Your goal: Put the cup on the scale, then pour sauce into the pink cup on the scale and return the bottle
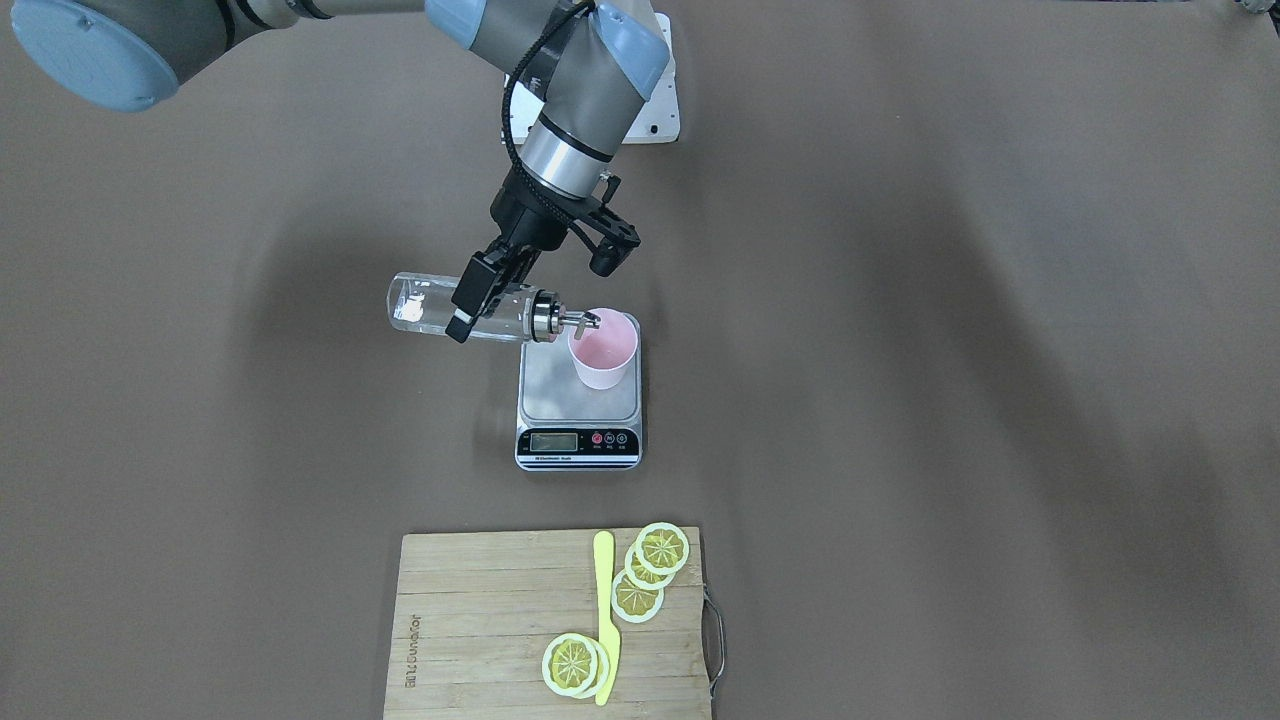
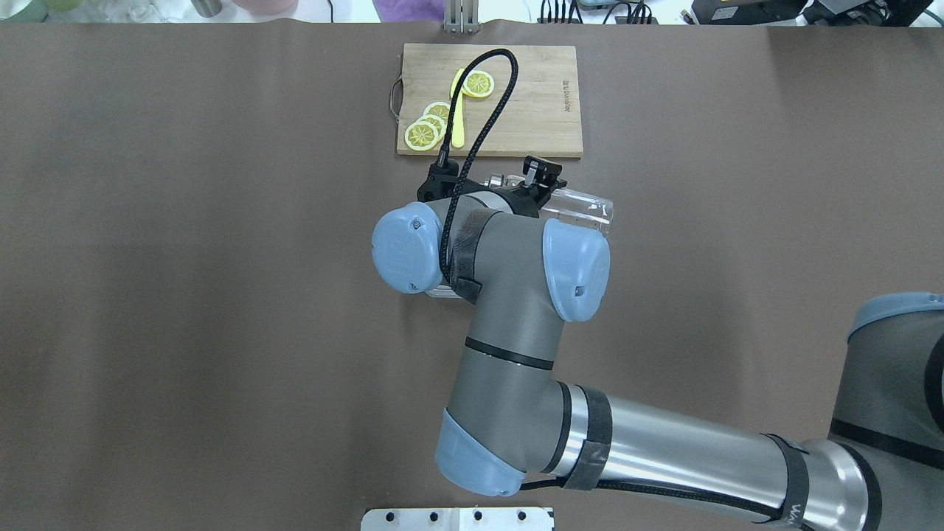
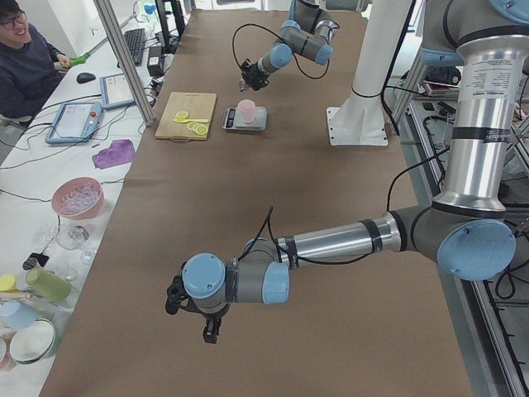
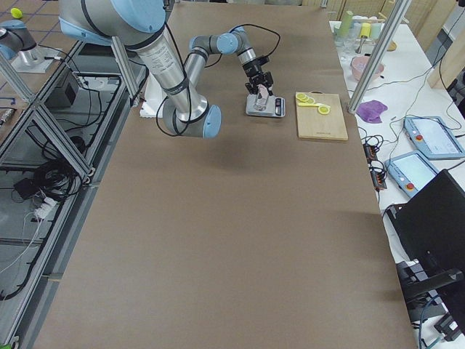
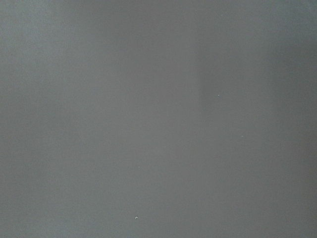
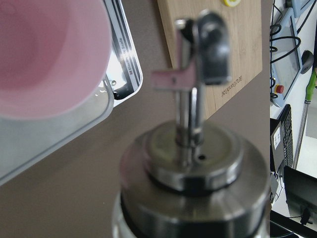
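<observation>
Right end effector: clamped across bottle, long axis 9-to-3 in front-facing view.
Cup: on scale, at 3 o'clock; spout over rim, seemingly.
Left end effector: opening impossible to tell.

One cup, one scale, one bottle, one board, one knife, five lemon slices

Even bright light, soft shadows on table, bottle blurred close-up, left wrist view flat grey
</observation>
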Controlling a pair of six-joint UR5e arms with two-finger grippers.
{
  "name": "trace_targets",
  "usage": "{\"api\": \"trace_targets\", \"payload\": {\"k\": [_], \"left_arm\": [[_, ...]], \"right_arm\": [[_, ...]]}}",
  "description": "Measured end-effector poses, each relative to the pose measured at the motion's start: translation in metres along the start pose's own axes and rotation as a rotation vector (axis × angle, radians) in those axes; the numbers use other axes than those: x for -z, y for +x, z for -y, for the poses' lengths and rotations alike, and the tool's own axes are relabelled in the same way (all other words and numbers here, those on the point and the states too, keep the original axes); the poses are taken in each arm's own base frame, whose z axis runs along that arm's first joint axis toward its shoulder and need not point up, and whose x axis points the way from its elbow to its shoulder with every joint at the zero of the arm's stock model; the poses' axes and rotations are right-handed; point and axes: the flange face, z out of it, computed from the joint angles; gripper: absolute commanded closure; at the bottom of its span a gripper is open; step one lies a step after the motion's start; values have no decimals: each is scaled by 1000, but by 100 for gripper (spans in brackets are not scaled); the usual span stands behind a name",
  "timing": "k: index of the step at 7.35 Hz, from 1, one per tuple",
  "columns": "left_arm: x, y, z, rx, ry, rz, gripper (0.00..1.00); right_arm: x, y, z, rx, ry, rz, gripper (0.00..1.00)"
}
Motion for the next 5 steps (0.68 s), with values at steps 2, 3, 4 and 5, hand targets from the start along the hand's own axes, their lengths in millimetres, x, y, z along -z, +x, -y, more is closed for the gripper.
{"api": "trace_targets", "payload": {"k": [2, 3, 4, 5], "left_arm": [[0, 0, 0, 0, 0, 0, 2], [0, 0, 0, 0, 0, 0, 2], [0, 0, 0, 0, 0, 0, 2], [0, 0, 0, 1, 0, 0, 2]], "right_arm": [[-4, -4, 7, 14, -29, -6, 100], [-4, -5, 11, 20, -42, -9, 100], [-5, -5, 12, 27, -57, -12, 100], [-5, -5, 11, 34, -72, -16, 100]]}}
